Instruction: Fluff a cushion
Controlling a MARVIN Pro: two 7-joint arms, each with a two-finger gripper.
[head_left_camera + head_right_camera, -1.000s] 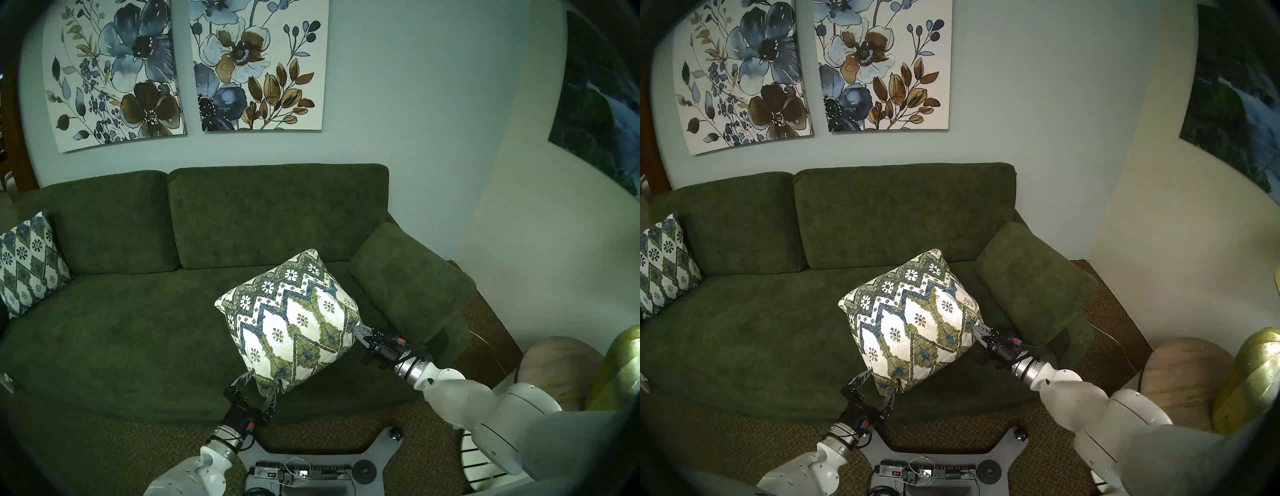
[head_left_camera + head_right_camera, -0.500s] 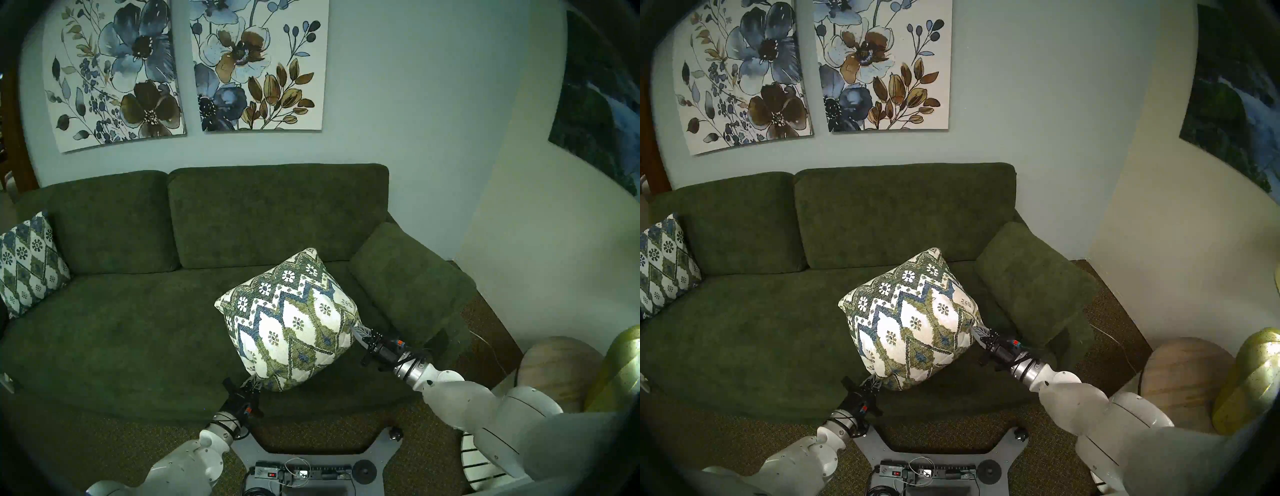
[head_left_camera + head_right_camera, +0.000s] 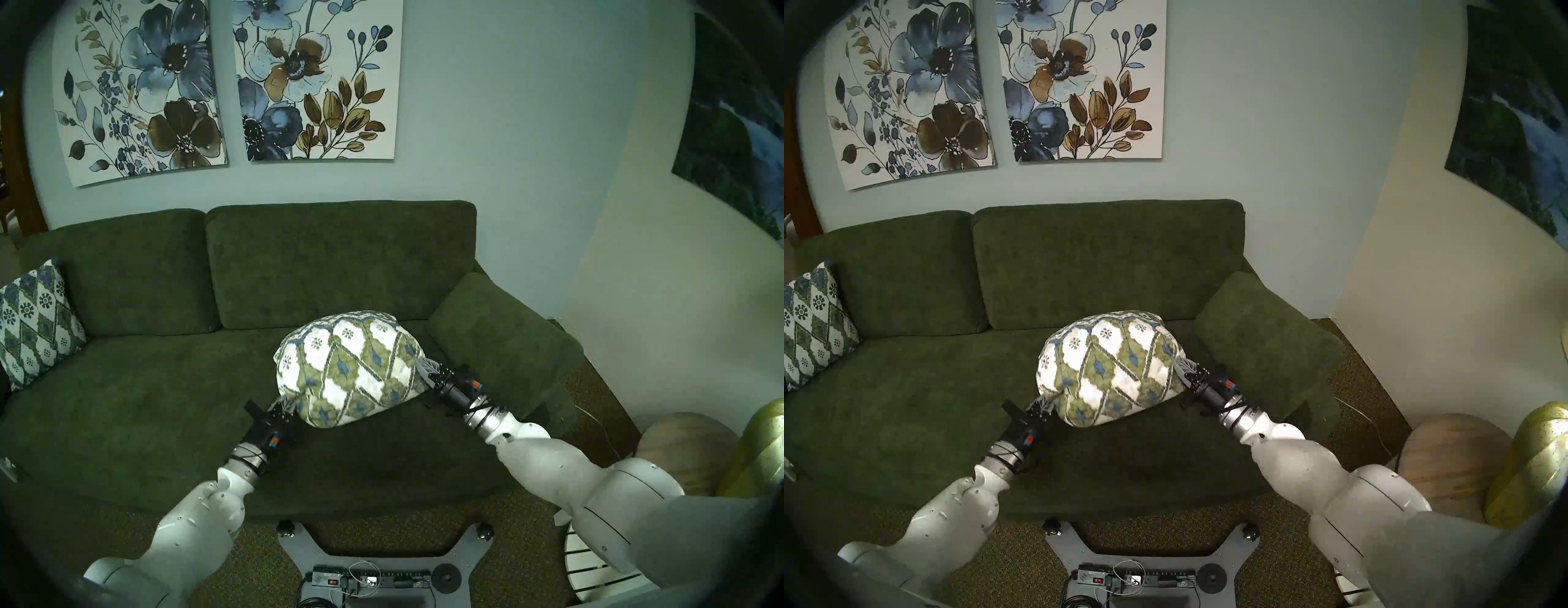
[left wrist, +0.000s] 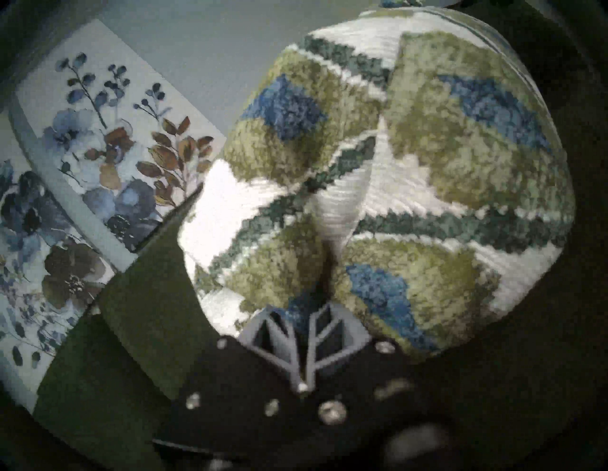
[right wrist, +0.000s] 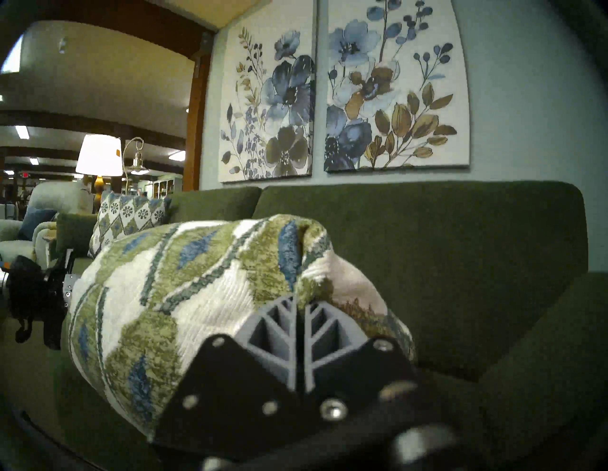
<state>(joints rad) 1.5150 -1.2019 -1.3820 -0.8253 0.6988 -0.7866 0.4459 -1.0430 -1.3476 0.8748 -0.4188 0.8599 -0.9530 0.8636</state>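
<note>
Fingers on both arms are pinched tight on cloth: the left gripper (image 3: 289, 406) has a bunched corner of the cushion (image 3: 352, 365) at its lower left, and the right gripper (image 3: 428, 368) has the opposite corner, so the cushion hangs between them above the seat of the sofa (image 3: 140, 407), near the right armrest (image 3: 505, 339)

Judging by how it bulges into a round lump and puckers at each held corner, the cushion is light, soft and springy, with a coarse woven cover that should give good grip. Corners or seams look like the right places to hold it; a hold on the fat middle would likely squash out and slip

From the head views both arms and the whole rounded shape show, along with a second patterned pillow (image 3: 36, 322) well apart at the sofa's left end, but the fingertips are tiny there. The left wrist view shows the grey ribbed fingers (image 4: 279, 342) closed together with cloth gathered into folds right above them. The right wrist view shows its fingers (image 5: 273, 332) likewise closed on a crumpled corner, with the other gripper (image 5: 67, 289) at the cushion's far side
</note>
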